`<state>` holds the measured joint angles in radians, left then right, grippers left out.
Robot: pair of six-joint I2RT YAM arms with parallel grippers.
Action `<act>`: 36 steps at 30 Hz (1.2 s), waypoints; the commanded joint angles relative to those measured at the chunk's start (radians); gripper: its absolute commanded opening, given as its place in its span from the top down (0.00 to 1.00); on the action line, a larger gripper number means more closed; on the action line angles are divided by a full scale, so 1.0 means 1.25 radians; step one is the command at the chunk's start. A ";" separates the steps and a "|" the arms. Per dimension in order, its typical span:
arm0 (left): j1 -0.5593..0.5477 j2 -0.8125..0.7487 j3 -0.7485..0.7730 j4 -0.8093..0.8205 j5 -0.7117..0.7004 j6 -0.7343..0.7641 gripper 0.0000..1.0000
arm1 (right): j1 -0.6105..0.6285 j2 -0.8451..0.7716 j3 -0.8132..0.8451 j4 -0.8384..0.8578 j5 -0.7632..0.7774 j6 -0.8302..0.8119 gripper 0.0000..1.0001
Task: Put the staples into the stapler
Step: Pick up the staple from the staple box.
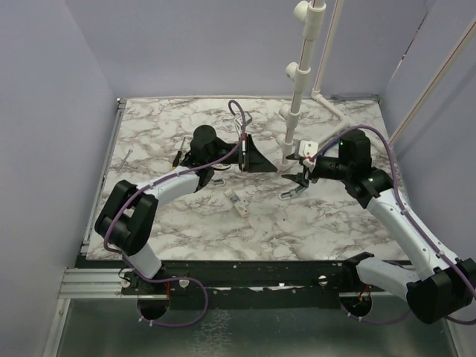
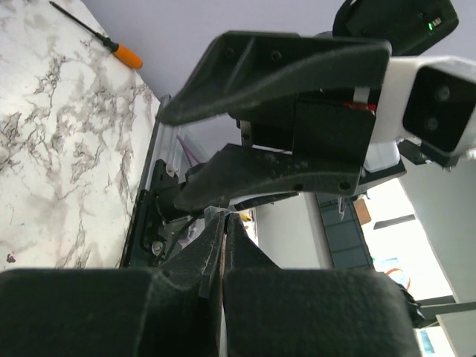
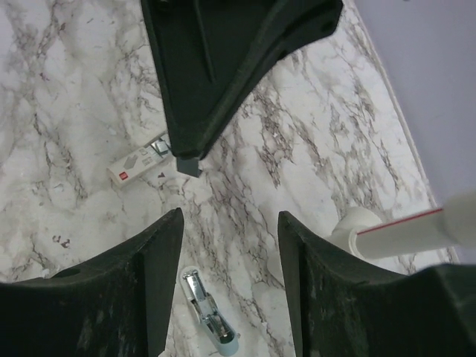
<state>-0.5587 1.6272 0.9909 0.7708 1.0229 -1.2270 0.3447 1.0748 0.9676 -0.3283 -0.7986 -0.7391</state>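
- Lying on the counter (image 3: 74,89), right of centre: the stapler (image 3: 210,316), directly beneath the right tool (image 3: 230,223).
- Spread apart and clamped on nothing, with fingers (image 3: 160,282) either side of it.
- Long axis roughly along those fingers, teal end toward the wrist.
- Pressed together and raised just left: the left tool (image 3: 187,158); staples not made out.
- Clearly nearer, by judgement: the right arm.

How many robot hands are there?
2. The left hand is shut, up over the middle of the table. The right hand is open, right next to it, over the little stapler.
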 commanded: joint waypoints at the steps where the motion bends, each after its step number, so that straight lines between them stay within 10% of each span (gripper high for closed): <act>1: -0.005 0.024 0.005 0.026 0.054 -0.003 1.00 | 0.038 0.004 -0.023 -0.017 -0.015 -0.051 0.43; 22: -0.017 0.100 0.041 0.028 0.186 -0.077 1.00 | 0.134 -0.079 -0.119 -0.021 0.089 -0.276 0.50; 36: -0.018 0.069 0.043 0.028 0.108 0.030 1.00 | 0.139 -0.047 -0.130 0.103 0.096 0.001 0.50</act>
<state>-0.5735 1.7470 1.0225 0.7834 1.2087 -1.2755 0.5117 1.0042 0.8246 -0.2863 -0.6811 -0.9070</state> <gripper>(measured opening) 0.005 0.494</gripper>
